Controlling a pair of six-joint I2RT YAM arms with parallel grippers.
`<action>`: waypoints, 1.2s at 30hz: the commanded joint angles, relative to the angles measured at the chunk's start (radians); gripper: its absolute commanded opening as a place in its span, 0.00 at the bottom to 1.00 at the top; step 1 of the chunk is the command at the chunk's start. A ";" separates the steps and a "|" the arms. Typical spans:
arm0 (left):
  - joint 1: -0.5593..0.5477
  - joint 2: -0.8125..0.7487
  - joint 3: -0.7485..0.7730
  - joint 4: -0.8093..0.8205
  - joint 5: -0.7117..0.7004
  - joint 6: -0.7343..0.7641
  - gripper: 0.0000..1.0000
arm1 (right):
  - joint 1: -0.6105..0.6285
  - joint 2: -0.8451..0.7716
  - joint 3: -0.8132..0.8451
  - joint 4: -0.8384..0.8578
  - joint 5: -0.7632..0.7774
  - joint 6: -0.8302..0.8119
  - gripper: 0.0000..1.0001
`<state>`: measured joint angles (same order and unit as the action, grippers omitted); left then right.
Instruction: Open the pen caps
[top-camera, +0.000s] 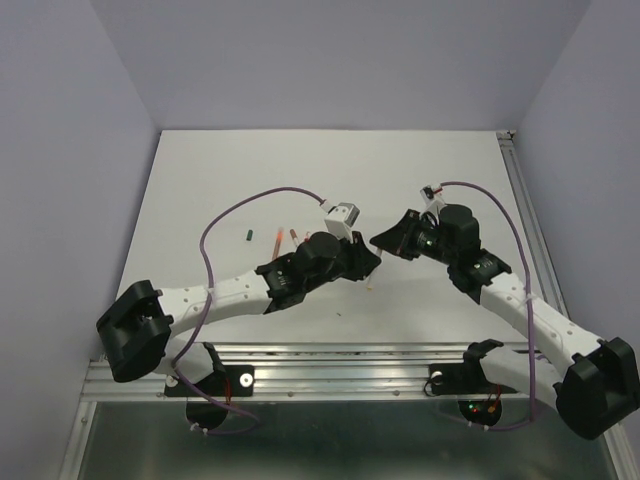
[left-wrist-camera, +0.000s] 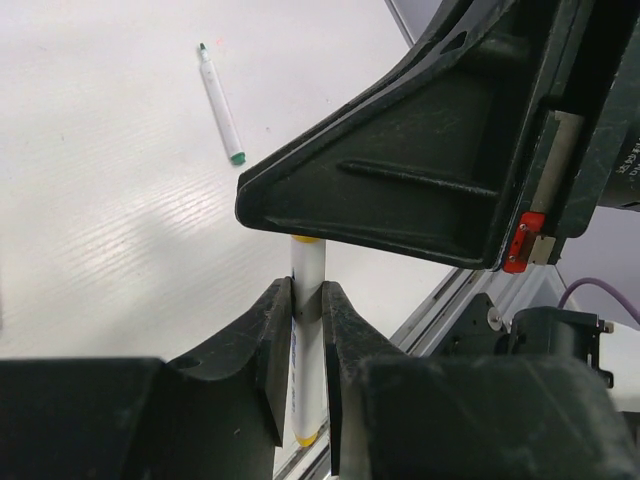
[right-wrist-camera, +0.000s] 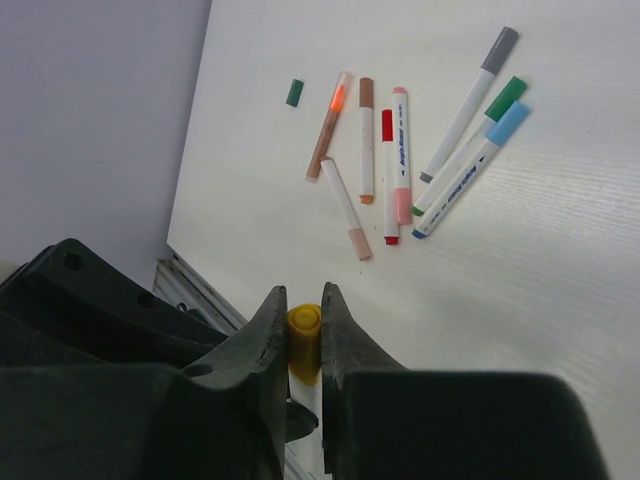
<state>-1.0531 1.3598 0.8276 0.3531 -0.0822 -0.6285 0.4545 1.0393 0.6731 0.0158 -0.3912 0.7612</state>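
A white counter (top-camera: 250, 170) fills the middle of the view, closed in on three sides by plain pale-lilac walls (top-camera: 60, 120). A silver metal rail (top-camera: 340, 368) runs along its near edge, and a second rail (top-camera: 527, 215) runs along its right side. The light is soft and even, casting only faint shadows.

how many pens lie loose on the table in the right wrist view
8: orange, brown, red, pink and peach bunched mid-frame; grey, green and blue fanned to their right. More may lie outside the frame.
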 joint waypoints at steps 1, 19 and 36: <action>-0.005 -0.050 0.038 0.043 -0.016 -0.010 0.00 | 0.021 -0.035 0.063 0.047 0.037 0.010 0.07; -0.012 0.016 0.087 0.011 0.042 0.046 0.43 | 0.023 -0.055 0.083 0.030 0.061 0.084 0.01; -0.057 0.013 0.075 -0.022 0.028 0.010 0.00 | 0.021 -0.027 0.132 -0.060 0.239 0.044 0.01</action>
<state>-1.0756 1.4330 0.9062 0.3027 -0.0628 -0.5945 0.4671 1.0031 0.7067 -0.0216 -0.2974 0.8455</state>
